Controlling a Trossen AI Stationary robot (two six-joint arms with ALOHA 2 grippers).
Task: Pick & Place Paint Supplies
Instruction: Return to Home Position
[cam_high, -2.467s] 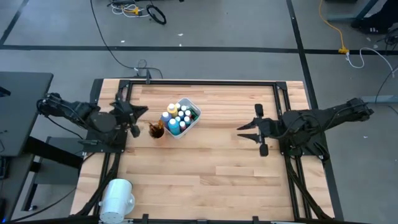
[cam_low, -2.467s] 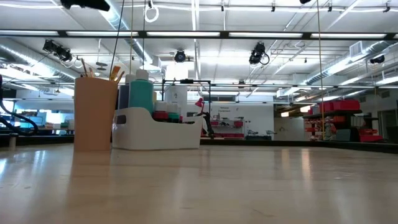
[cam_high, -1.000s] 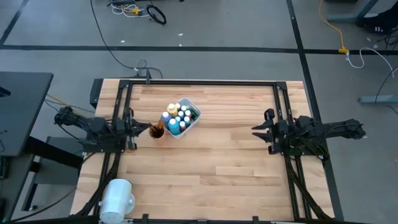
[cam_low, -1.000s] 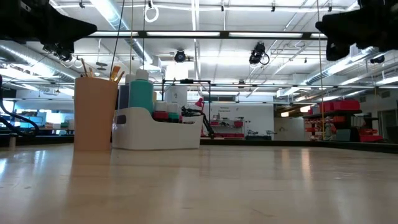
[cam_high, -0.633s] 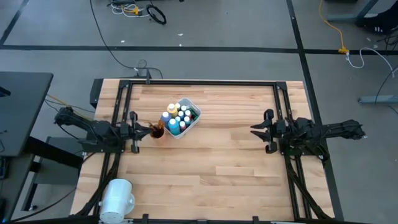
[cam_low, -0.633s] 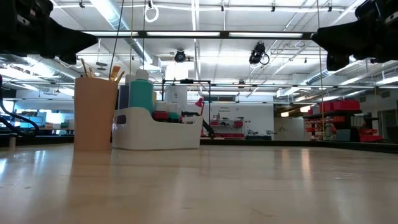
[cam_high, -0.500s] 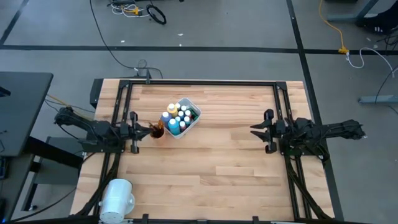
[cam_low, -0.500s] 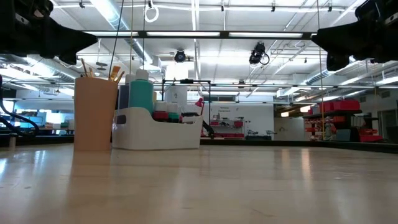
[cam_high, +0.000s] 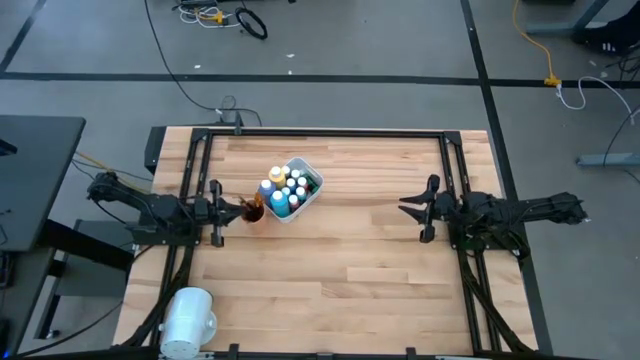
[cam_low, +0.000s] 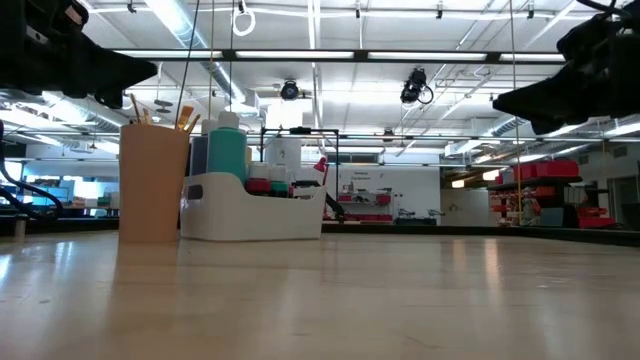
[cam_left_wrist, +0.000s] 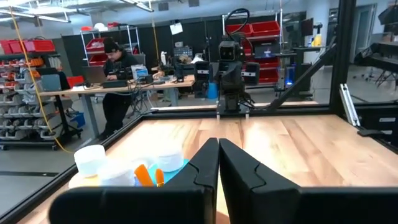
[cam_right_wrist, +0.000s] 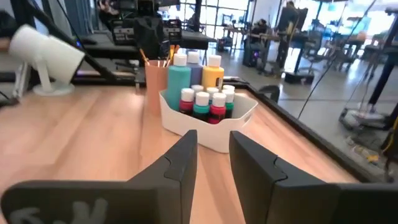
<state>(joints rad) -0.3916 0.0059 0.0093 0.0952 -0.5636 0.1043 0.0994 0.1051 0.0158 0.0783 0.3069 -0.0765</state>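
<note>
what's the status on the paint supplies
Left gripper shut near orange cup; right gripper open, empty. White-capped paint bottles in white rectangular tub, thin brushes in cup. No obstruction seen.

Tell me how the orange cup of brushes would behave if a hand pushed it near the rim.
The cup is tall and narrow, so a high push would likely tip it. The brushes lean loosely above the rim and would probably spill. The white tub close beside it may brace one side.

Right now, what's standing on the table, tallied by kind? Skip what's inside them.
white tub: 1
orange cup: 1
large white cylinder: 1
Total: 3
</note>
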